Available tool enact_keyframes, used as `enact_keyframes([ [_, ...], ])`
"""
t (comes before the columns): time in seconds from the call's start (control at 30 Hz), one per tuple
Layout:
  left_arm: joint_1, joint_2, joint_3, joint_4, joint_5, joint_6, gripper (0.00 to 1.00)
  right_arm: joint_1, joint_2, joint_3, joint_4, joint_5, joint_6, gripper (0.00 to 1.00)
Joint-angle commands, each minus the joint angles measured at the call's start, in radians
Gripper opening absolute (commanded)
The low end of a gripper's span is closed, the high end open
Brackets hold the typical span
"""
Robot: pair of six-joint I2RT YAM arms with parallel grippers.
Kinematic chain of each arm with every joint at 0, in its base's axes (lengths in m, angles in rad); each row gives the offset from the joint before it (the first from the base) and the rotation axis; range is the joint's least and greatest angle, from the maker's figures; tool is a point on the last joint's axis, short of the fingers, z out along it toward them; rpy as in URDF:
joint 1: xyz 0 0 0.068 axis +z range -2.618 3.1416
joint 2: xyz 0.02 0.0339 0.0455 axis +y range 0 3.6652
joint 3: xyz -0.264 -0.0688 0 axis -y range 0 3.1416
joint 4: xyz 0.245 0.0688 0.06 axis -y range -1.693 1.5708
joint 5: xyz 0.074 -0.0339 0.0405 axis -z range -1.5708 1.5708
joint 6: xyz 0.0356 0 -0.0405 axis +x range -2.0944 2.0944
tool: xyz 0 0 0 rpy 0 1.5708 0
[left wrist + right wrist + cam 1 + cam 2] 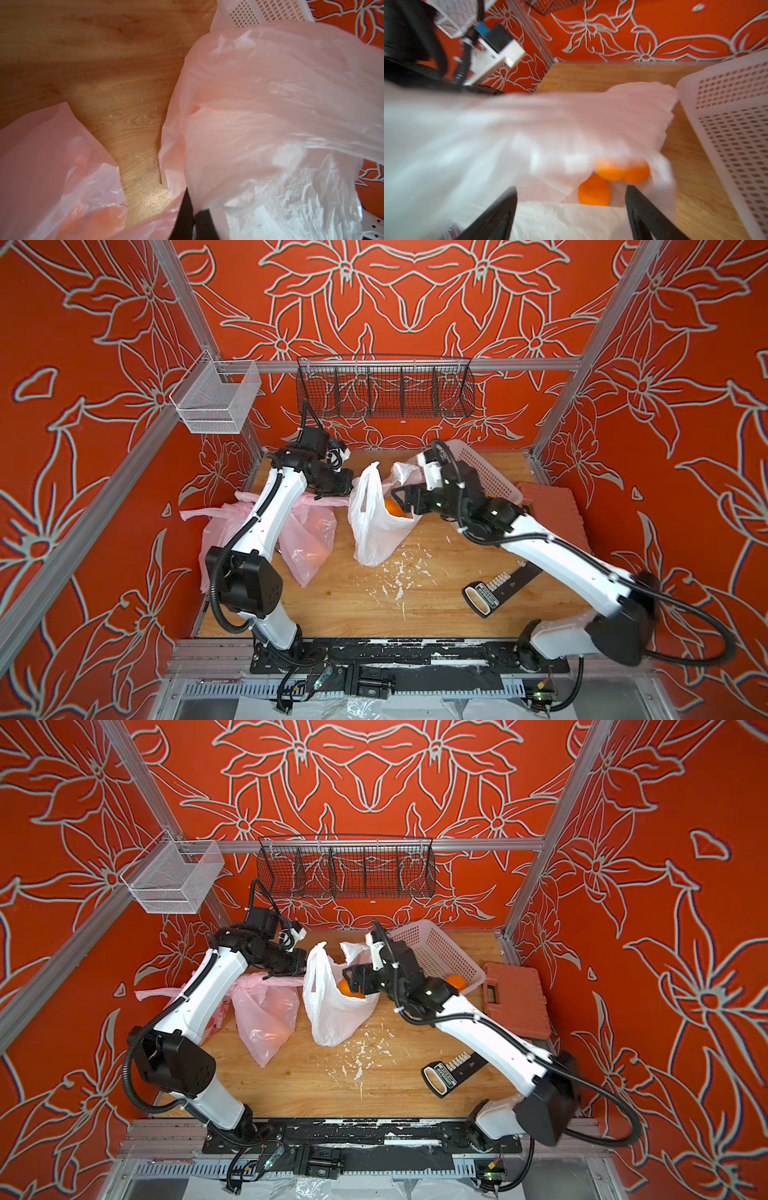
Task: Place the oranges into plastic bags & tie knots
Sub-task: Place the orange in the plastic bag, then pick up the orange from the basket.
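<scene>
Rim of white bag (374,539) pinched in left jaws; right jaws spread above oranges (593,193).

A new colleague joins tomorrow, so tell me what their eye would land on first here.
The red floral walls dominate all around the cell. In the middle of the wooden table stands the white bag, with oranges glowing inside and the right gripper open at its mouth. Pink bags lie slumped beside it on the robot's left.
</scene>
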Motion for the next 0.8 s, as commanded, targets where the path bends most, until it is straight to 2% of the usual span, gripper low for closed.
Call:
enact_keyframes([
  [0.0,-0.006,-0.017,-0.005,0.007,0.024,0.002,0.00,-0.010,-0.197,-0.108,-0.010,0.293,-0.109,0.77],
  [0.07,-0.006,-0.009,0.002,0.006,0.031,-0.001,0.00,-0.055,-0.240,-0.177,-0.075,0.481,-0.101,0.74],
  [0.1,-0.006,-0.009,0.005,0.007,0.034,-0.002,0.00,-0.101,-0.233,-0.186,-0.123,0.520,-0.066,0.75],
  [0.13,-0.006,-0.006,0.005,0.005,0.033,-0.003,0.00,-0.179,-0.202,-0.177,-0.193,0.510,-0.017,0.75],
  [0.2,-0.006,-0.008,0.007,0.002,0.031,-0.003,0.00,-0.341,-0.092,-0.120,-0.302,0.387,0.045,0.75],
  [0.27,-0.007,-0.011,0.009,-0.005,0.026,-0.002,0.00,-0.440,0.061,-0.010,-0.395,0.297,0.041,0.74],
  [0.47,-0.039,-0.018,0.012,-0.023,-0.037,0.010,0.00,-0.537,0.420,0.283,-0.551,0.262,-0.028,0.74],
  [0.57,-0.044,-0.023,0.007,-0.022,-0.047,0.007,0.00,-0.585,0.539,0.366,-0.602,0.213,-0.022,0.75],
  [0.77,-0.047,-0.026,0.011,-0.027,-0.057,0.010,0.00,-0.622,0.704,0.471,-0.662,0.258,-0.032,0.78],
])
